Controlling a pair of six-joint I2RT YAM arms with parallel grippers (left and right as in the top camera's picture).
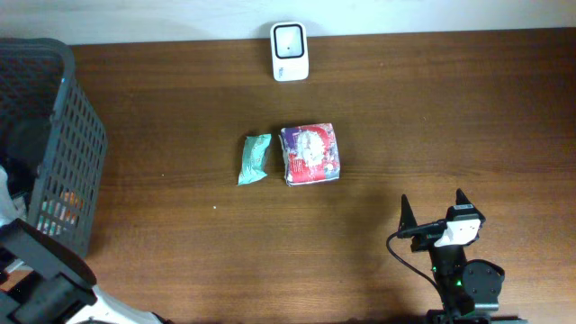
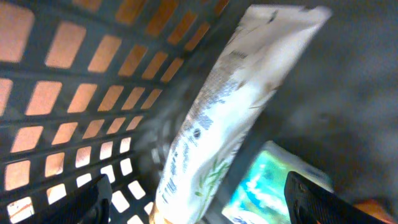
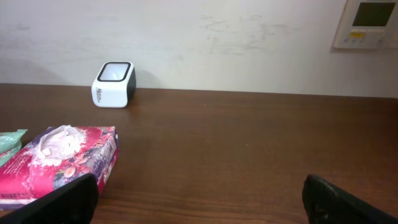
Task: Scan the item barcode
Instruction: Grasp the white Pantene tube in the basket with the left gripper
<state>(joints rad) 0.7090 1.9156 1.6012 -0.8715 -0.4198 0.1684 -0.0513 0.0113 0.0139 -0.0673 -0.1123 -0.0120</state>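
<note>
Black left gripper [image 2: 200, 200] spread wide in basket [image 2: 62, 93], clamping nothing; right gripper [image 3: 199, 194] also spread, empty. White leaf-printed pouch [image 2: 230, 112] leans, blurred.

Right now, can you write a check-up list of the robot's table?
Surface: brown wooden table, no spills seen.
Job's things: white boxy barcode scanner at far edge; pink soft packet beside small green packet, mid-table.
Clutter: dark grey plastic mesh basket holding white pouch, teal packet.
Pincers: left pincer open inside basket; right pincer open, empty.
Cables: black cable by right pincer.
Surroundings: white wall, white wall panel.
</note>
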